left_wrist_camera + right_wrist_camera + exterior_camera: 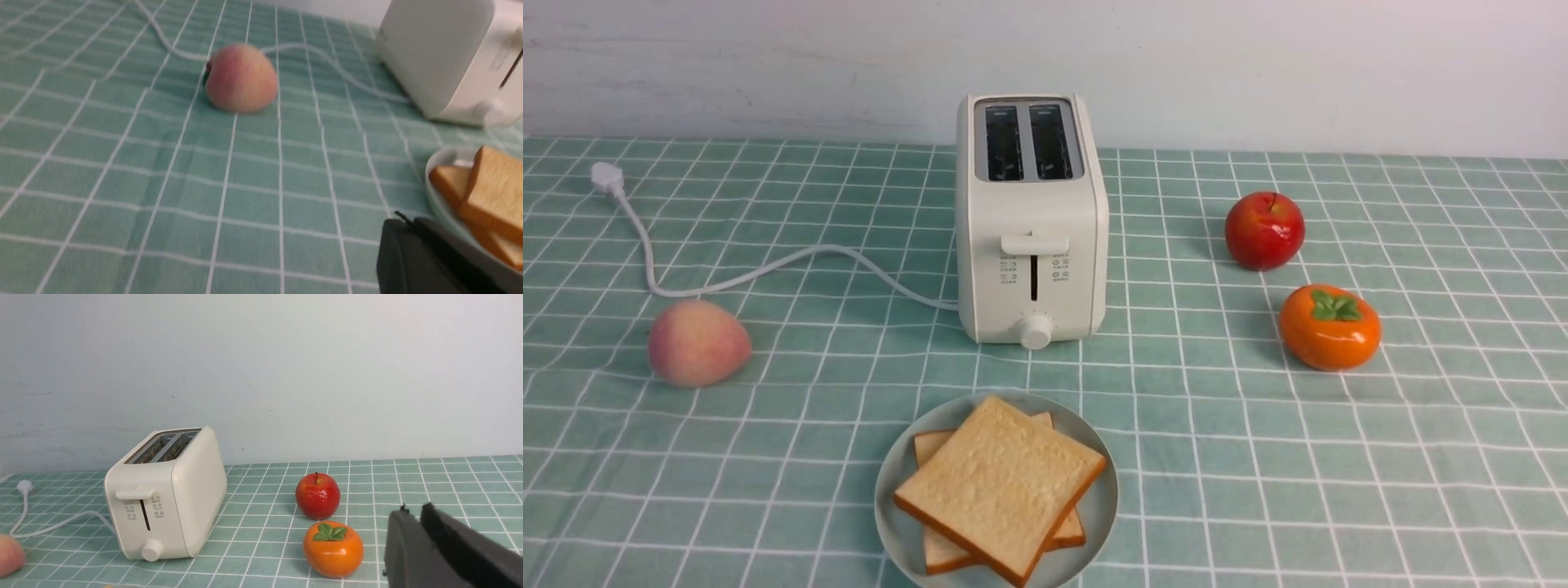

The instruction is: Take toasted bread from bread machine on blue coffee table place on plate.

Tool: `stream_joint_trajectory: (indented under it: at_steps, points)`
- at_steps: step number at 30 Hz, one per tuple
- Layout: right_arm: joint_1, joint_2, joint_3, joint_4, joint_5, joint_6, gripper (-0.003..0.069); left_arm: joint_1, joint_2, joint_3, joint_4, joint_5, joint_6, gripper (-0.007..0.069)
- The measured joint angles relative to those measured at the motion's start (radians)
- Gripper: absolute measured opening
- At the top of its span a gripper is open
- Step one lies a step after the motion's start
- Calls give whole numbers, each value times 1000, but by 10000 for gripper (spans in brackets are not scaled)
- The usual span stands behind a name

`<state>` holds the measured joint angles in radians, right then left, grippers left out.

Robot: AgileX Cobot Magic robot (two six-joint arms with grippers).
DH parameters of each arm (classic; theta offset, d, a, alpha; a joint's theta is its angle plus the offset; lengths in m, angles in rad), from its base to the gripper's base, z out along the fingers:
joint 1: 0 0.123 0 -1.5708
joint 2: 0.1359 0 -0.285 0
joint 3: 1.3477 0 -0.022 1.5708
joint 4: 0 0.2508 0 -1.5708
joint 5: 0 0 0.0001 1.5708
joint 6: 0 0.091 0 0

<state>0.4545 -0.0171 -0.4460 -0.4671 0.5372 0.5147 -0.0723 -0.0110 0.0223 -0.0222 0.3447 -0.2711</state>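
Two slices of toasted bread lie stacked on the plate (890, 500) at the front middle of the blue coffee table (1258, 457): the top slice (1001, 482) sits askew over the lower one (941, 554). The bread machine (1029, 220) stands behind the plate with both slots empty and its lever up. No gripper shows in the front view. In the left wrist view my left gripper (408, 222) is shut and empty, just beside the plate (435, 196) and the bread (496, 183). In the right wrist view my right gripper (414, 509) is shut and empty, off to the right of the bread machine (179, 498).
A peach (698, 341) lies left of the bread machine, with the white cord (768, 269) and plug (607, 176) behind it. A red apple (1264, 230) and an orange persimmon (1330, 327) sit to the right. A pale wall runs along the table's far edge.
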Motion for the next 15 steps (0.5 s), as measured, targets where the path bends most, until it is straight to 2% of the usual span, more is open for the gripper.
stream_joint_trajectory:
  at_steps: [15]
  points:
    - [0,0,0,-1,0,0,67,0,0,7,0,43,0,7]
